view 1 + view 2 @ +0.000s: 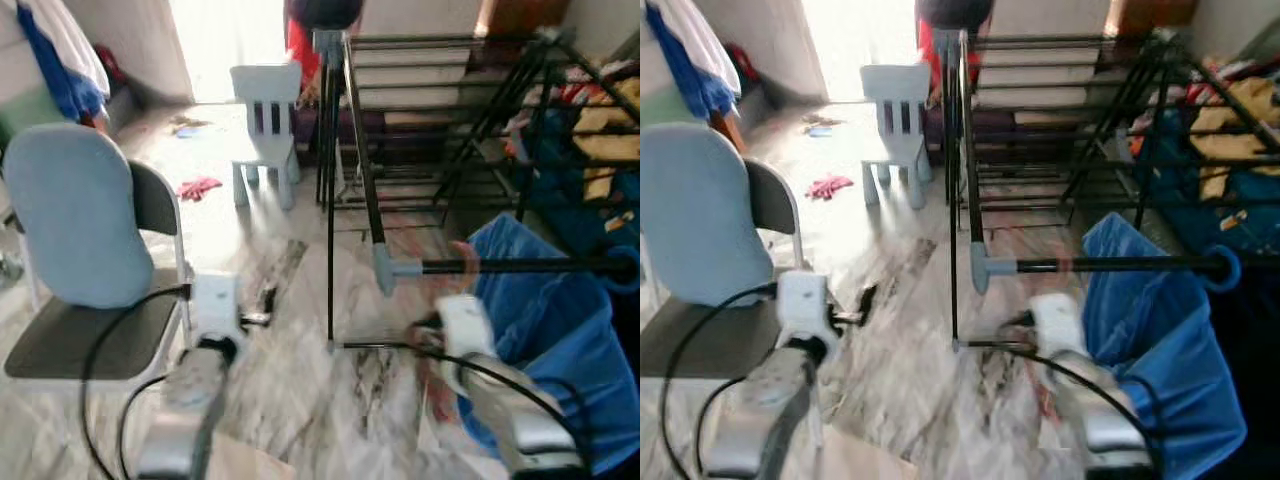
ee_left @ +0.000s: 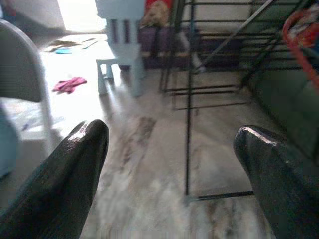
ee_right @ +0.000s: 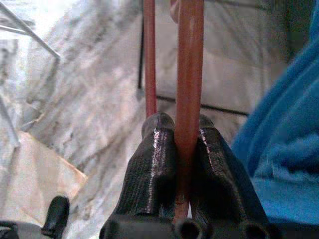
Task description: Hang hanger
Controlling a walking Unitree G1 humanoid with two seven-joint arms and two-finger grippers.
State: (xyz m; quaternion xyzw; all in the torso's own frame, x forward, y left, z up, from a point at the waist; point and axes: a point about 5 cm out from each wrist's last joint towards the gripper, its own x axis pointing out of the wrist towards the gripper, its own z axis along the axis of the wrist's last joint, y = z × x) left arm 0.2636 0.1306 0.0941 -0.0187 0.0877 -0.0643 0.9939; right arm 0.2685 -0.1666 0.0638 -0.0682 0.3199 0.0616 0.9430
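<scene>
Right gripper (image 3: 182, 149) clamped on red hanger (image 3: 189, 74), thin bar pinched between both black fingers (image 3: 149, 169); hanger held low beside blue cloth (image 1: 560, 340), below horizontal black rail (image 1: 520, 266) of drying rack (image 1: 375, 200). Left gripper (image 2: 169, 164) spread wide, holding nothing, poised over marble floor (image 2: 149, 149) near grey folding chair (image 1: 80, 250). Small white chair (image 1: 265, 125) stands farther back, pink rag (image 1: 198, 187) on floor beside it.

A chair (image 1: 85, 250) stood at the left, a small chair (image 1: 265, 125) farther back. The drying rack (image 1: 420, 150) stood right of centre, a cloth (image 1: 545, 330) hanging at its near right.
</scene>
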